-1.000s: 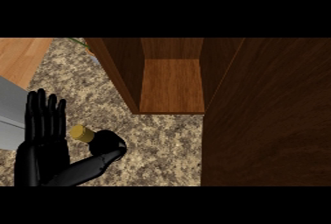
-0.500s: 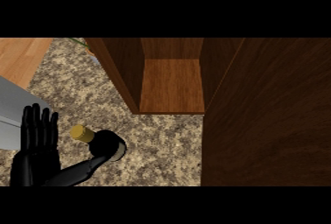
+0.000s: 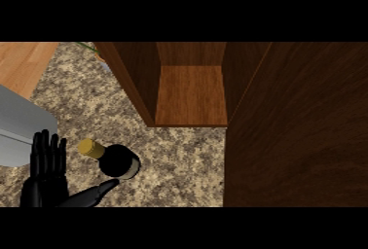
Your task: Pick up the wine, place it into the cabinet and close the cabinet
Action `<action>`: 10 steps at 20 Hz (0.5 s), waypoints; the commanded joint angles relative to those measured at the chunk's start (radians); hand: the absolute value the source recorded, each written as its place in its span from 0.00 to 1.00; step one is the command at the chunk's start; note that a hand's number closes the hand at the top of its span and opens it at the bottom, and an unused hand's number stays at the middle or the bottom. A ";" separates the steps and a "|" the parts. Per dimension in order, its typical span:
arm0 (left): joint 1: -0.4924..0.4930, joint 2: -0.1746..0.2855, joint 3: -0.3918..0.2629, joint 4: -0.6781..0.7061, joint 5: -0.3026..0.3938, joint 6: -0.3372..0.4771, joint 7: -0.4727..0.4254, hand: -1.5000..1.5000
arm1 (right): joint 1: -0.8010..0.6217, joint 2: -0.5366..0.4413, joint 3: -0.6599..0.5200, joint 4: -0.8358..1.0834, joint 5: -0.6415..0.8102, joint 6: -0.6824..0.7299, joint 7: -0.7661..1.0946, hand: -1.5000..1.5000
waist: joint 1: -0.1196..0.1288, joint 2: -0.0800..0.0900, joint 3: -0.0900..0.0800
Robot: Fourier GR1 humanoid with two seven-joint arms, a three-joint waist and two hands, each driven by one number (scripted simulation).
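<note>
Wine (image 3: pixel 119 163) upright on counter (image 3: pixel 187 160), near open cabinet (image 3: pixel 191 95). Left hand (image 3: pixel 46 180) open beside it, fingers straight, thumb by its base — no grasp. Risk: thumb nudges wine, topples it — tall, narrow.

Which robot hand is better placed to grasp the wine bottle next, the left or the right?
Left. The left robot hand is open just beside the wine bottle, thumb pointing toward it. The right robot hand is not in view.
</note>
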 commanded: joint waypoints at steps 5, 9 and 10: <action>-0.005 -0.034 0.009 0.195 0.012 -0.033 -0.161 0.00 | -0.033 -0.012 -0.013 -0.044 -0.028 -0.019 0.073 0.00 | -0.001 0.000 0.000; -0.052 -0.014 0.068 0.259 0.052 -0.104 -0.153 0.00 | -0.038 0.014 0.011 0.013 0.016 -0.006 0.013 0.00 | -0.001 0.001 0.000; -0.065 0.000 0.117 0.333 0.078 -0.134 -0.215 0.00 | -0.032 0.008 -0.010 0.014 -0.013 0.001 0.014 0.00 | -0.001 0.001 0.000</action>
